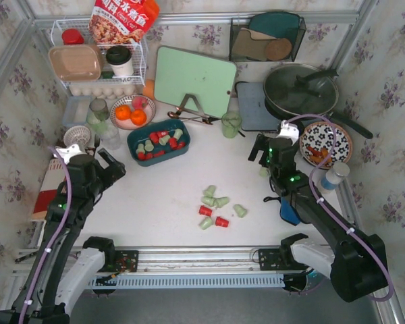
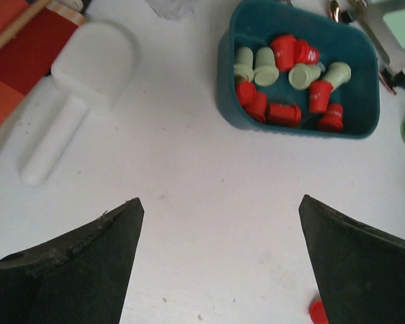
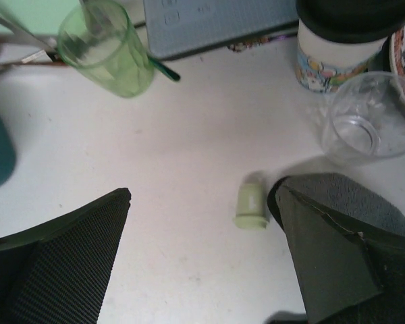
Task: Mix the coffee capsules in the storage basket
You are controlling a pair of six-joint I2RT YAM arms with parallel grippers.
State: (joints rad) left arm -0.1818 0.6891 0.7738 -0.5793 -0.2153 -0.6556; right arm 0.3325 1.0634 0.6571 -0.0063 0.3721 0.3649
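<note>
The dark teal storage basket [image 1: 183,150] sits left of centre and holds several red and mint coffee capsules [image 1: 160,140]. In the left wrist view the basket [image 2: 290,128] is at the upper right with its capsules [image 2: 283,74] lying mixed. Several more capsules [image 1: 216,206] lie loose on the table in front. My left gripper [image 1: 111,169] is open and empty over bare table [image 2: 221,200], apart from the basket. My right gripper [image 1: 263,154] is open [image 3: 204,189]; a single mint capsule [image 3: 250,202] lies on its side just by the right finger, not held.
A white scoop [image 2: 81,81] lies left of the basket. A green cup [image 3: 108,47], a clear cup [image 3: 370,115] and a black-lidded cup [image 3: 344,40] stand beyond the right gripper. A bowl of oranges [image 1: 131,113], a green cutting board [image 1: 192,81] and a pan [image 1: 302,88] stand behind.
</note>
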